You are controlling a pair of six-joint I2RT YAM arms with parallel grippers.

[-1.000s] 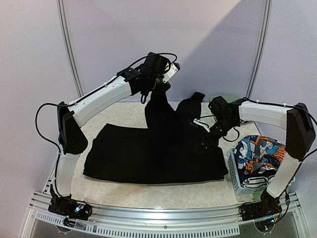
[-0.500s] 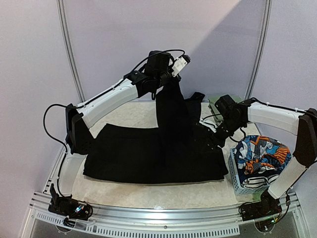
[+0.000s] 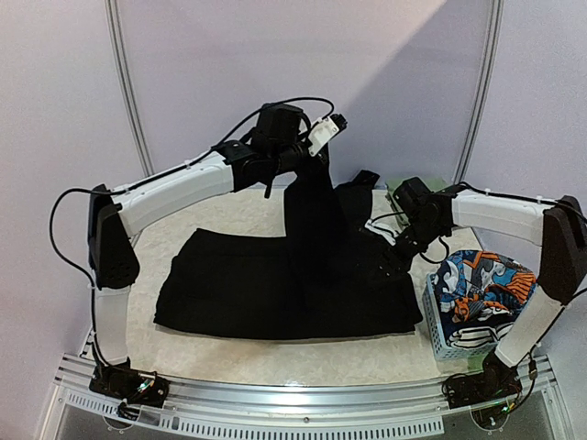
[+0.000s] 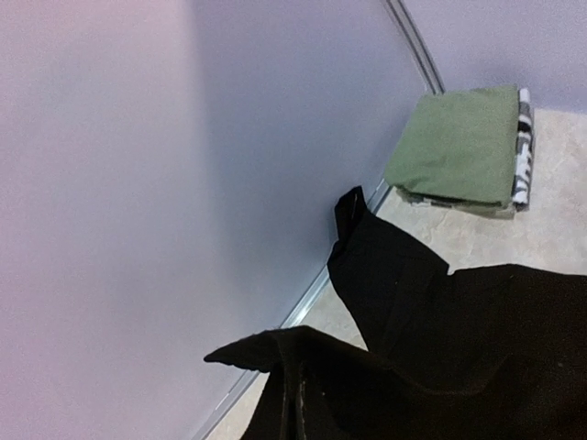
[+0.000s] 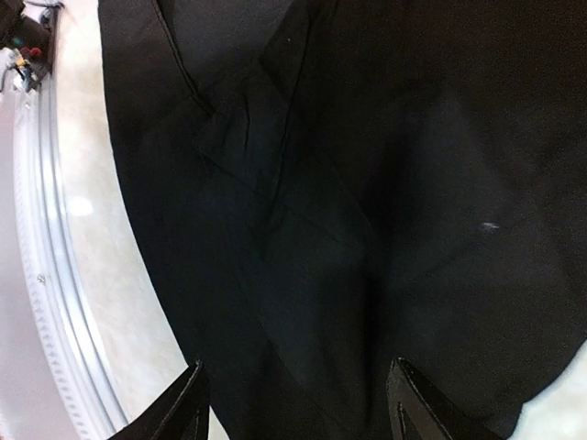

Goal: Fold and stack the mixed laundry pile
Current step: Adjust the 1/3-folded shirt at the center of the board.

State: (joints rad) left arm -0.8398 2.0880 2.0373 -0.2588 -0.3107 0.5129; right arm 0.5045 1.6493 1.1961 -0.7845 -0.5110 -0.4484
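Black garment (image 3: 229,284) lies spread flat across the middle of the table (image 3: 229,215), left hem toward the left arm's base, right part reaching just beside the basket (image 3: 438,337); one strip of it is lifted off the surface and hangs as a vertical band from the left gripper (image 3: 304,163), which is high over the far middle of the table, jaws pressed together on the cloth's upper edge; left wrist view shows the pinched fold draped below the camera, another far part of the garment poking up behind it; step in hand looks like bringing this raised part over to make a fold; best done by carrying it across with the band taut, then lowering so the edge lands square on the flat part rather than in a twist; right gripper (image 3: 396,249) is low over the garment's right shoulder area, fingers (image 5: 417,408) apart with black cloth between them, whether the tips touch it I cannot tell; its likely use is to pin or take that side so the body does not drag; olive-green cloth (image 4: 459,142) sits folded at the far right on a black-and-white piece (image 4: 524,137), well apart; cartoon-print garment (image 3: 481,284) waits in the basket; avoid sweeping either.
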